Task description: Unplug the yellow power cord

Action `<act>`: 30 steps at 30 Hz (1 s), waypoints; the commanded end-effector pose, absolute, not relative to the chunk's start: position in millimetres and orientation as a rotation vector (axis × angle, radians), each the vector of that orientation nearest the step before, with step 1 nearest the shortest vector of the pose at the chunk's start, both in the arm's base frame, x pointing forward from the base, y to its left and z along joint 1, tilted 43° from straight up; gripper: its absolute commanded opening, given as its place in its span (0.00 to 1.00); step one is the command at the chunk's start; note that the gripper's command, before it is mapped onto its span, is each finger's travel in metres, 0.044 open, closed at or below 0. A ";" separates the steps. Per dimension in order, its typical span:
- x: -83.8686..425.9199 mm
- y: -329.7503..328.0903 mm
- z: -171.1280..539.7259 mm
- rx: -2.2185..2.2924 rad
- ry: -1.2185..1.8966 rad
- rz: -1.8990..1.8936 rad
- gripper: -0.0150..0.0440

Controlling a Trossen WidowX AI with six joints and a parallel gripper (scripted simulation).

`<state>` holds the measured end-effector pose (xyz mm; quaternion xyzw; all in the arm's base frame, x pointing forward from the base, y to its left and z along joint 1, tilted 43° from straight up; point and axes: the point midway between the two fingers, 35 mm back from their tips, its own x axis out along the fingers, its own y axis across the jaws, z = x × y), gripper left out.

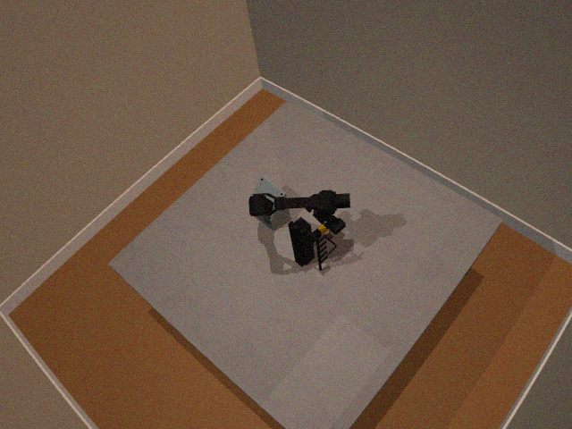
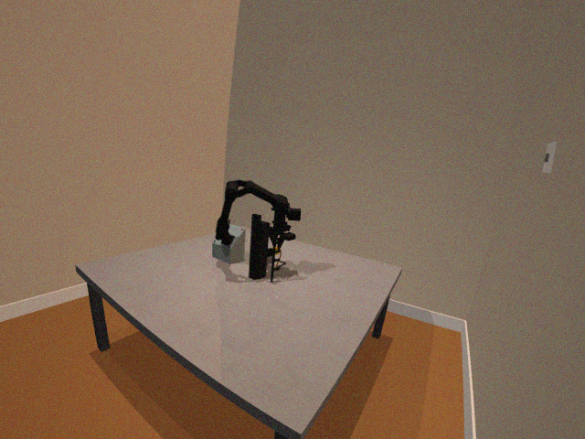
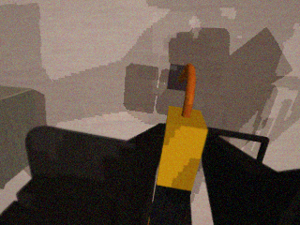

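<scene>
My gripper (image 1: 323, 228) (image 2: 277, 247) (image 3: 183, 133) is shut on the yellow plug (image 1: 322, 229) (image 3: 182, 157), with one black finger on each side of its body. The orange-lit cord (image 3: 189, 91) leaves the plug's far end and bends down. In the exterior view the cord (image 2: 281, 259) hangs as a thin yellow curve below the fingers. A black piece (image 3: 172, 206) adjoins the plug's near end in the wrist view. The power strip cannot be told apart for certain from the dark parts here, and whether the plug is seated in it cannot be told.
A tall black block (image 1: 301, 243) (image 2: 258, 250) stands close beside the gripper. A thin black rack with prongs (image 1: 319, 254) (image 2: 271, 269) stands next to it. The arm's pale blue-grey base box (image 1: 266, 185) (image 2: 238, 243) is behind on the grey table (image 1: 231, 286) (image 2: 212, 302).
</scene>
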<state>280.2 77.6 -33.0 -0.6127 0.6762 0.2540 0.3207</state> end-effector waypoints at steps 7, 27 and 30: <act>280.7 83.0 -35.1 -1.629 1.765 0.680 0.52; 287.4 136.1 -65.5 -1.626 1.762 0.682 1.00; 287.4 136.1 -65.5 -1.626 1.762 0.682 1.00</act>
